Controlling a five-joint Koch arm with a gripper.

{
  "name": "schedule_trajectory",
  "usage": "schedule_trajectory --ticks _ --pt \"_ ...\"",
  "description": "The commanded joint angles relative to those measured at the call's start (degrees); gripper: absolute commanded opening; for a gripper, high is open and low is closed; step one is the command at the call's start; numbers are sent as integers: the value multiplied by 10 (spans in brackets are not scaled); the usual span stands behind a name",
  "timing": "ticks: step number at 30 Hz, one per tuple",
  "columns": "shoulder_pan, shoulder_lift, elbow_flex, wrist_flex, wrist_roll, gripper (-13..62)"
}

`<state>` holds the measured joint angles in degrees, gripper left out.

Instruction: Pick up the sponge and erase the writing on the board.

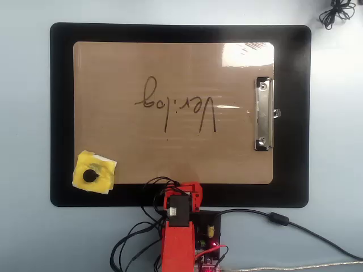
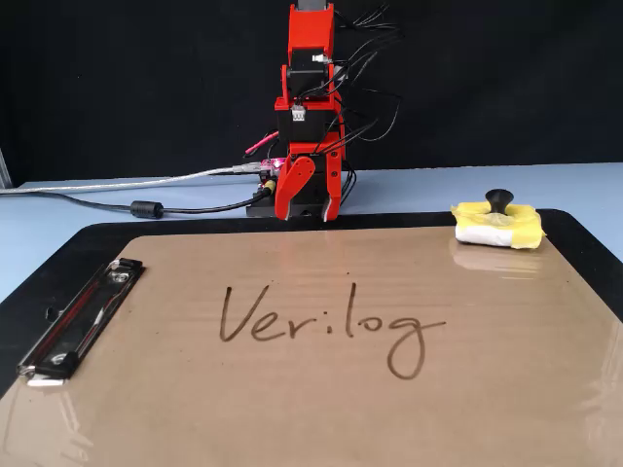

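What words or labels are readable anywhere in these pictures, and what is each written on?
"Verilog": the writing, handwritten in dark marker on the brown board; it appears upside down in the overhead view.
Nothing readable shows on the metal clip, the sponge or the red arm; any small markings on the arm's electronics are too blurred to read.

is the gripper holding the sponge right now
No, the sponge sits alone on the board corner, while the gripper hangs folded at the arm's base.
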<state>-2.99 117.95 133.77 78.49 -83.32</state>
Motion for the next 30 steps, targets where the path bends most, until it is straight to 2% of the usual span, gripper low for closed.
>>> schedule_trajectory --ticks 1,30 --pt "-4 5 -4 11 -11 345" --pt "-4 13 -1 13 -10 343"
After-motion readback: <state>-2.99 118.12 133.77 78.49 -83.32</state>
